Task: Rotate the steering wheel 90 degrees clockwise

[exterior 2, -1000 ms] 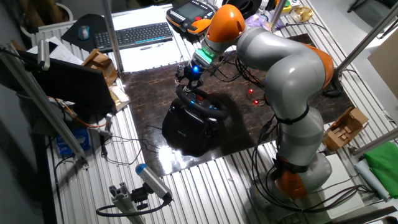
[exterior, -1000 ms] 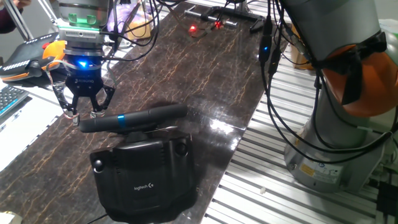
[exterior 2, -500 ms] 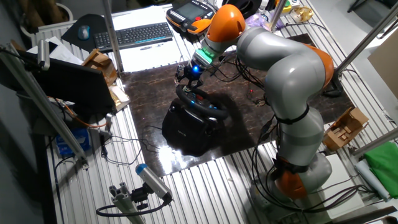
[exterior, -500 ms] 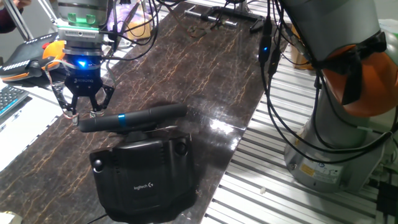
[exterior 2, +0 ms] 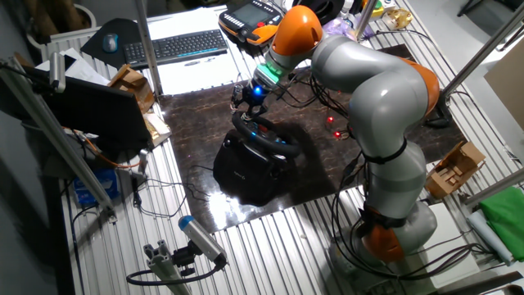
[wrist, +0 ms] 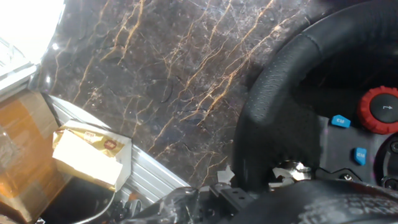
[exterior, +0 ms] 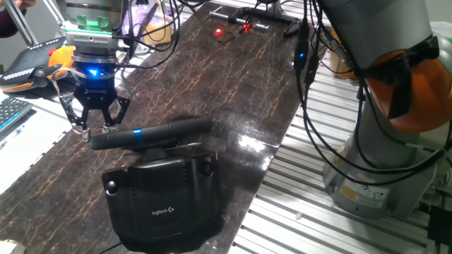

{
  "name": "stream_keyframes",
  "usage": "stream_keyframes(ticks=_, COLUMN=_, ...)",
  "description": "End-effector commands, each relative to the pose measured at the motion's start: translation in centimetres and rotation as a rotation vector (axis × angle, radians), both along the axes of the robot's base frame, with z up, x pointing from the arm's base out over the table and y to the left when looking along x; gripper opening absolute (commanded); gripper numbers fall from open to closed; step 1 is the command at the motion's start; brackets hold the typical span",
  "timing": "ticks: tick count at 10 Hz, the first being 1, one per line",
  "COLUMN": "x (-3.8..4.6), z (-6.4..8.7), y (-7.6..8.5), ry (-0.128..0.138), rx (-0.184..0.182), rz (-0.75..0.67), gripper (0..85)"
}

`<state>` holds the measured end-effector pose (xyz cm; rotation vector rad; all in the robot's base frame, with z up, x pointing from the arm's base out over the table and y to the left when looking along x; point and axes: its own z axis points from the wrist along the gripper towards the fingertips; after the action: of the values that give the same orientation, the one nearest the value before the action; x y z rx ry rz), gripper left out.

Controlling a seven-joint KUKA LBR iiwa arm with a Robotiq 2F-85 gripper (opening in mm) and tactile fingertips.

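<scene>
- One black round steering wheel with a small blue stripe on its rim sits on a bulky black Logitech-marked base, on the dark marble-patterned table.
- The black two-finger end effector stands with its fingers closed on the rim's far-left end, holding it.
- The hand view shows the rim just beside the camera, with a red dial and blue buttons inside it.
- An orange-and-black handheld controller lies beyond the table edge, well apart from the wheel.
</scene>
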<state>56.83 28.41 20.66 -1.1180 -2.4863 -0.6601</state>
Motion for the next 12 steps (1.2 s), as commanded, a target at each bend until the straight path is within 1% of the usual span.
stream_keyframes(ticks=1, x=-0.02, z=-0.01, y=0.0, ry=-0.001, rx=0.001, rz=0.001, gripper=27.3)
stream_keyframes(ticks=10, x=0.17, z=-0.4, y=-0.52, ry=-0.005, rx=-0.017, rz=-0.028, gripper=28.7)
stream_keyframes(ticks=12, x=0.18, z=-0.46, y=-0.6, ry=-0.002, rx=-0.012, rz=-0.041, gripper=29.0)
